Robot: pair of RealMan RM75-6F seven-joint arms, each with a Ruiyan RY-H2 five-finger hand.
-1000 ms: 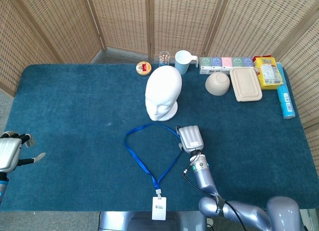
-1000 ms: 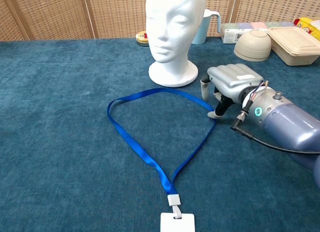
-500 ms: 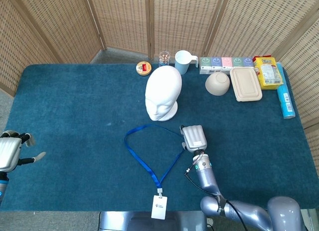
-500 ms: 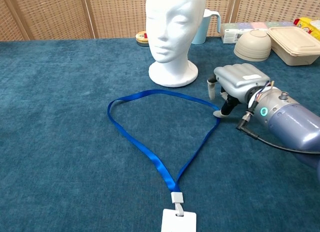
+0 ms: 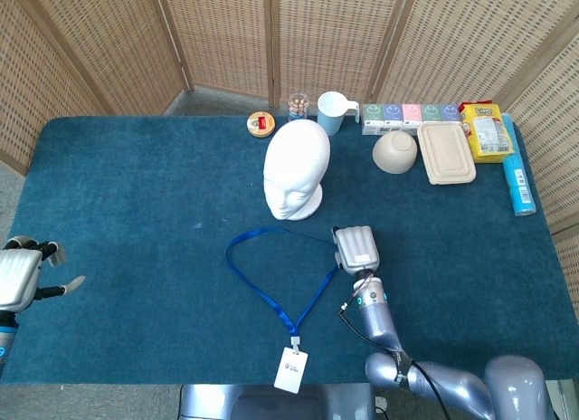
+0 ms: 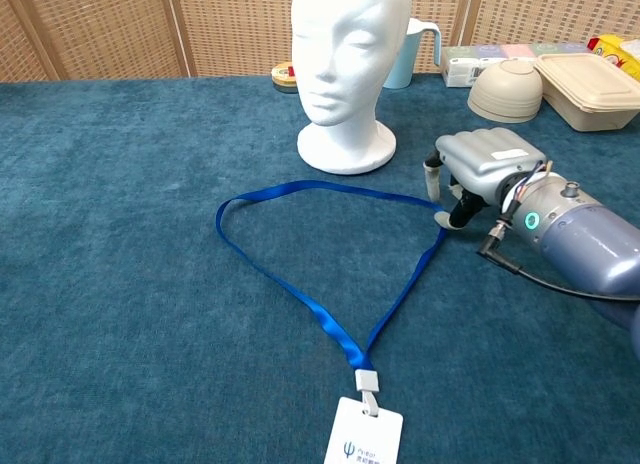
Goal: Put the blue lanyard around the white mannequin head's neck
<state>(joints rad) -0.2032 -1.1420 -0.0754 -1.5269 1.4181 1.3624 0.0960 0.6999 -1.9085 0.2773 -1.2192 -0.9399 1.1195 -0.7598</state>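
Observation:
The white mannequin head point(image 5: 295, 171) point(image 6: 348, 54) stands upright at mid-table. In front of it the blue lanyard point(image 5: 267, 293) point(image 6: 290, 284) lies as an open loop on the blue cloth, its white badge point(image 5: 289, 369) point(image 6: 366, 439) near the front edge. My right hand point(image 5: 356, 249) point(image 6: 480, 164) is at the loop's right corner, just right of the head's base, and pinches the strap there with its fingertips down on the cloth. My left hand point(image 5: 18, 275) hovers off the table's front left corner, fingers apart and holding nothing; only the head view shows it.
Along the back edge stand a small tin point(image 5: 261, 124), a jar point(image 5: 298, 106), a pale mug point(image 5: 333, 112), a row of small boxes point(image 5: 412, 114), an upturned bowl point(image 5: 394, 152), a lidded container point(image 5: 446, 152), a yellow packet point(image 5: 485, 130) and a blue tube point(image 5: 516, 177).
My right hand has slid to the right, dragging the loop's right corner with it. The strap has pulled straighter and the badge has shifted right. The left hand has stayed put.

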